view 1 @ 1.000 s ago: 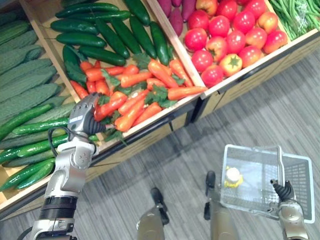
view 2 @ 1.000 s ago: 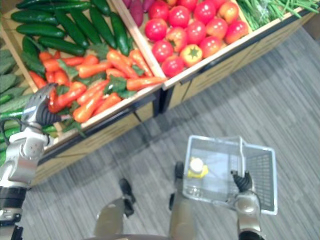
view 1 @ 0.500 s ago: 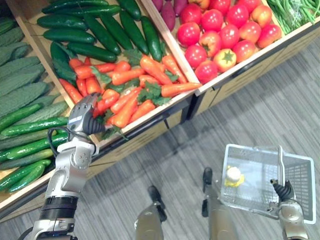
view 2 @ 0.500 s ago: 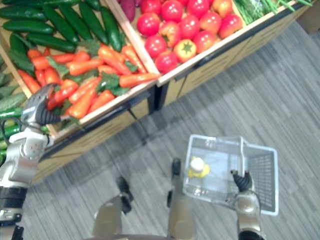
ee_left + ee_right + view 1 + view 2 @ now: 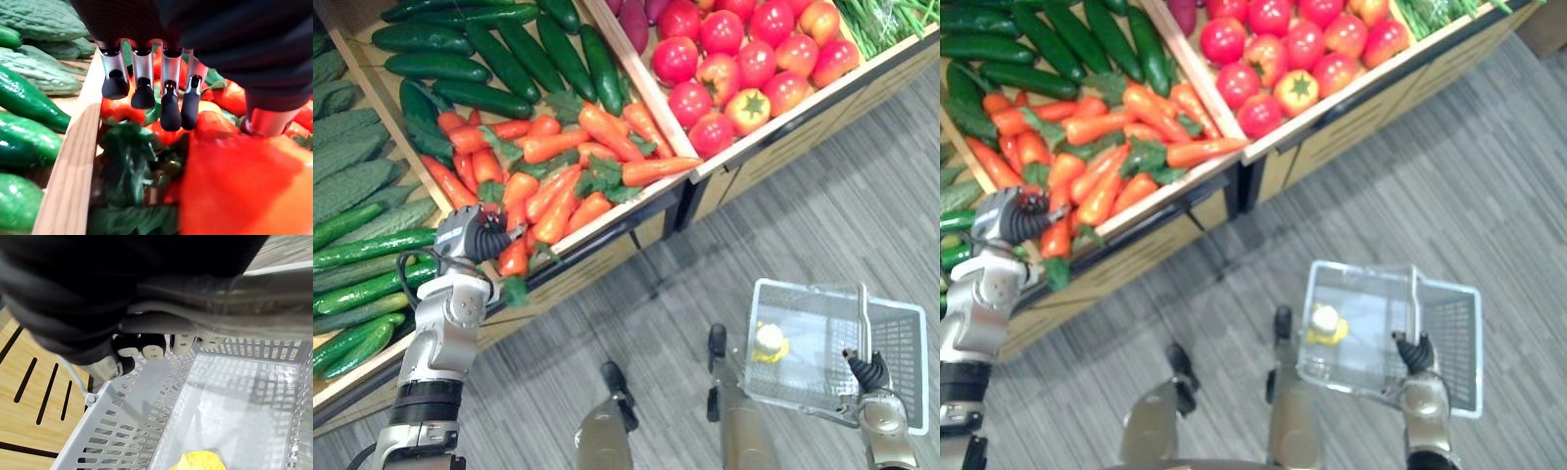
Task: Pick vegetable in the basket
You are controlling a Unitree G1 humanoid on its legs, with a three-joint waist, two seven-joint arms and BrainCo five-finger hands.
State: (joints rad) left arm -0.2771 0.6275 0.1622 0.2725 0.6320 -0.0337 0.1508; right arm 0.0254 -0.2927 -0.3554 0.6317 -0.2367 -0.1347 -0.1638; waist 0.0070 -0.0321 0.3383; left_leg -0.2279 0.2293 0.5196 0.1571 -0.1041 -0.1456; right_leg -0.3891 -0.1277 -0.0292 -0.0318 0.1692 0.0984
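A grey striped floor (image 5: 822, 196) lay before a slanted wooden bench (image 5: 773, 155), split by pale wooden dividers (image 5: 641, 83), its front panels cut with dark slots.

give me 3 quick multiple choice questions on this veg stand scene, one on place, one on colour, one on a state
1. Where is the white plastic mesh basket?
A. on top of the produce stand
B. hanging from the right hand
C. set down on the floor

2. What colour is the small item inside the basket?
A. purple
B. green
C. yellow with a white top

3. What is the left hand doing?
A. lying open and flat
B. curled round an orange carrot
C. gripping the basket

Answers:
1 B, the right hand's fingers wrap the basket's wire handle.
2 C, it shows through the basket's open top.
3 B, the left wrist view shows its fingers bent over the carrot.
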